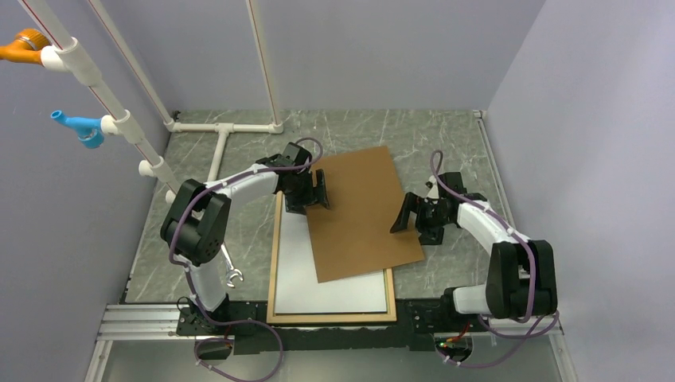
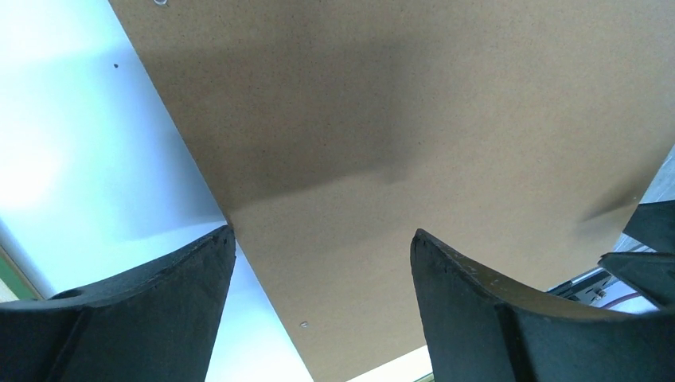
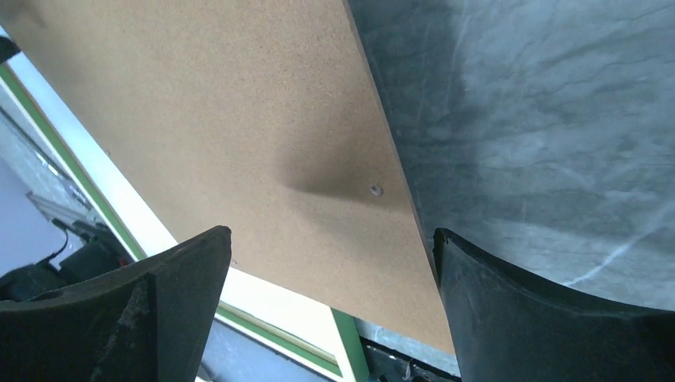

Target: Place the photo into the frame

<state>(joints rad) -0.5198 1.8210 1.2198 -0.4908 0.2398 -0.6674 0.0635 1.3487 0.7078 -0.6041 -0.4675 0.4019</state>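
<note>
The frame [image 1: 330, 317] lies flat near the table's front edge, with a tan border in the top view and a green strip [image 3: 350, 342] in the right wrist view. The photo [image 1: 334, 290] lies inside it, white back up [image 2: 79, 159]. The brown backing board [image 1: 362, 211] lies skewed across the frame's far right part and spills onto the table. My left gripper [image 1: 314, 191] hangs open over the board's left edge [image 2: 322, 247], holding nothing. My right gripper [image 1: 406, 215] is open at the board's right edge [image 3: 330, 247], also holding nothing.
White PVC pipes [image 1: 223, 127] run along the back left of the grey marble table [image 3: 541, 119], with orange [image 1: 24, 44] and blue [image 1: 79, 127] fittings higher up. An aluminium rail [image 1: 139, 322] lines the near edge. A small metal tool [image 1: 232, 274] lies beside the left arm's base.
</note>
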